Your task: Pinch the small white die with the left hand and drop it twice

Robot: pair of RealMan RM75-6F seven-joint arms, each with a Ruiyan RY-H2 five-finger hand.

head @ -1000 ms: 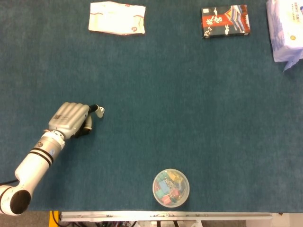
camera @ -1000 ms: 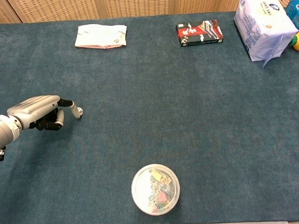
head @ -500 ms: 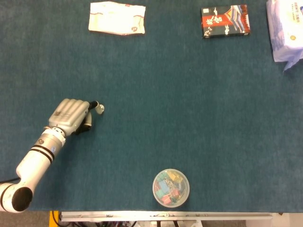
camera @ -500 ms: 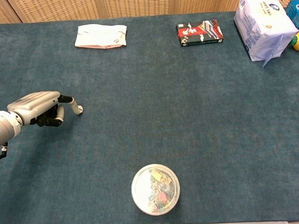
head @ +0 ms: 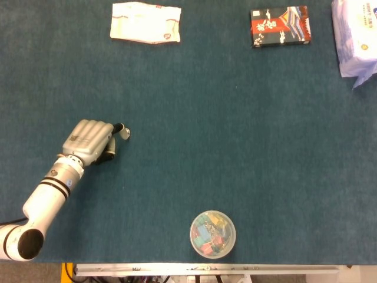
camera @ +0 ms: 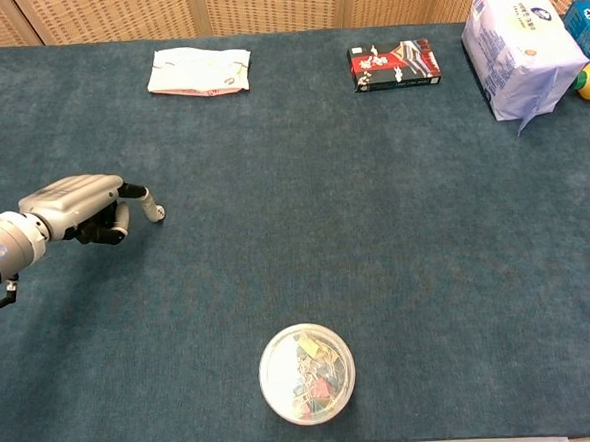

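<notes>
on the left side of the napped teal cloth table (head: 194, 130), the left hand (head: 88, 141), a silver-shelled robot hand with dark joints, has its fingers curled in, and the small white die (head: 126, 134) sits at the tip of its forefinger. it does not look pinched there, though the contact is too small to make out for sure. a crinkled white packet (head: 145, 22) and a glossy red-and-black box (head: 280, 26) lie along the far edge; a round clear plastic tub of coloured clips (head: 212, 234) sits near the front edge.
</notes>
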